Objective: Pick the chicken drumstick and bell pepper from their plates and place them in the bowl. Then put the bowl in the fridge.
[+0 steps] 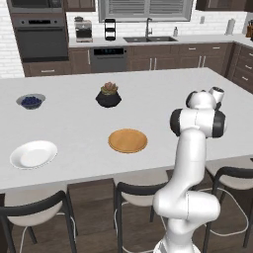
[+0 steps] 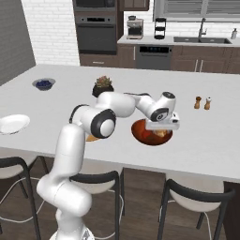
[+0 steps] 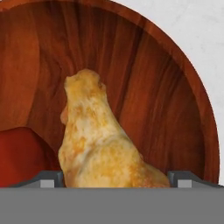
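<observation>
The reddish-brown bowl (image 2: 138, 130) stands on the island's near right part, and its wooden inside (image 3: 153, 87) is seen from close up in the hand view. The golden chicken drumstick (image 3: 98, 140) lies inside it, between my fingertips (image 3: 181, 178), which stand wide apart at its sides. The red bell pepper (image 3: 19, 153) lies beside it in the bowl. My gripper (image 2: 161, 125) hangs low over the bowl, open. The white plate (image 1: 33, 154) and the wooden plate (image 1: 128, 141) are both bare. The fridge is out of view.
A small grey-blue bowl of berries (image 1: 31, 101) and a black plant pot (image 1: 108, 95) stand farther back on the island. Salt and pepper shakers (image 2: 203, 102) are to the right of the bowl. Stools (image 2: 197, 197) line the near edge.
</observation>
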### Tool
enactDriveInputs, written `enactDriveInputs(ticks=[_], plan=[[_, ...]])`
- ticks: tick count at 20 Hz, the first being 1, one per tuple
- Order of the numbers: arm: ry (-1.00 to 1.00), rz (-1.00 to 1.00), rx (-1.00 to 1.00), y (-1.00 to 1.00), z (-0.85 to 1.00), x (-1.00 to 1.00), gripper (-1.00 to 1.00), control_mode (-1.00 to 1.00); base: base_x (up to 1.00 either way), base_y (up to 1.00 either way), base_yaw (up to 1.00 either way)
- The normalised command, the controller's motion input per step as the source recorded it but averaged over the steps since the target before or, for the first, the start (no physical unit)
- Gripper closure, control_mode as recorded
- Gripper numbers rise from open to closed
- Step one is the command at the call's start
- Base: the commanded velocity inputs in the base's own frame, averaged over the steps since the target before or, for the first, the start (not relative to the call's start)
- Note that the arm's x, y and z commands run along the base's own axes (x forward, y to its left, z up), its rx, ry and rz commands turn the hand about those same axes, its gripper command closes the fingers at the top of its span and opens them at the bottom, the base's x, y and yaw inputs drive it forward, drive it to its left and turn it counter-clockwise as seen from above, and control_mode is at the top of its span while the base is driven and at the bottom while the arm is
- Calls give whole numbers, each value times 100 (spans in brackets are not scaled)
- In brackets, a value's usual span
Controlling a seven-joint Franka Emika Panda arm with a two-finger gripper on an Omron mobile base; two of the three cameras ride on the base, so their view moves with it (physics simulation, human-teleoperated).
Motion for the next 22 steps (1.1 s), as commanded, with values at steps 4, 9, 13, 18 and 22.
enactDriveInputs(ticks=[4,9,13,18,22], plan=[[0,0,-1,0,-11,0,100,-100,0,0,0],[0,0,-1,0,-1,0,-100,-100,0,0,0],[0,0,-4,3,0,-3,-100,-100,0,0,0],[-1,0,-5,11,2,-19,-100,-100,0,0,0],[-1,0,-11,35,14,-18,-100,-100,0,0,0]])
